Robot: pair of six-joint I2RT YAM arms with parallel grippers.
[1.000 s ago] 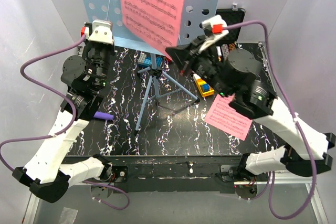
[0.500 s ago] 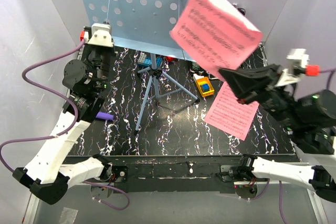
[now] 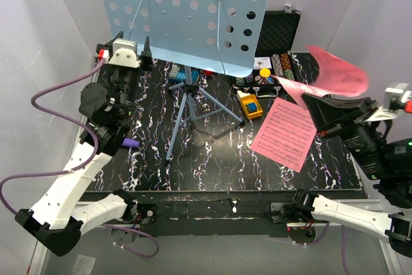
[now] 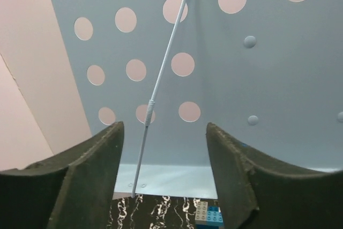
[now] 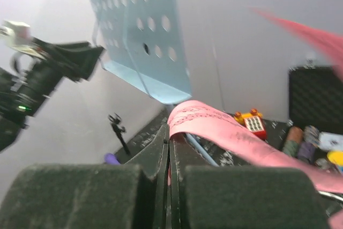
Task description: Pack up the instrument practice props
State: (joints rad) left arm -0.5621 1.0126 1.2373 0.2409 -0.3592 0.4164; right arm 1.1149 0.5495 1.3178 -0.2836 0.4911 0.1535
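**Props part packed: held page (image 3: 338, 75) in the right gripper (image 3: 308, 100), stand (image 3: 187, 17) not yet folded**

At far left, the left gripper (image 3: 147, 53) is raised to the lower left corner of the stand, a light-blue perforated panel on tripod legs. Its wrist view shows the fingers spread with nothing between them, facing the panel and one thin wire page-holder (image 4: 161, 79). Whether they touch the panel cannot be told. Below that arm, the purple mic (image 3: 129, 142) lies on the black marbled table (image 3: 154, 165). The thin black mic stand (image 5: 117, 127) shows only in the right wrist view, where it appears upright near the mic.

At centre the stand is upright, its panel bare of paper. Just right of its legs sit small toys (image 3: 250, 104), then a flat page (image 3: 283, 134) lying on the table. At far right, the right gripper hangs above the table's right edge. Its jaws are pressed together on one edge of the held page, which curls in the air, well apart from the stand. Behind, an open black case (image 3: 282, 30) holds poker chips.

The step in hand looks like clearing sheet music from the stand. The next move probably calls for lowering the held page onto the flat page and letting go only when low, since limp paper may flutter or slide. The left gripper seems to have just let go of the stand's wire page-holder.
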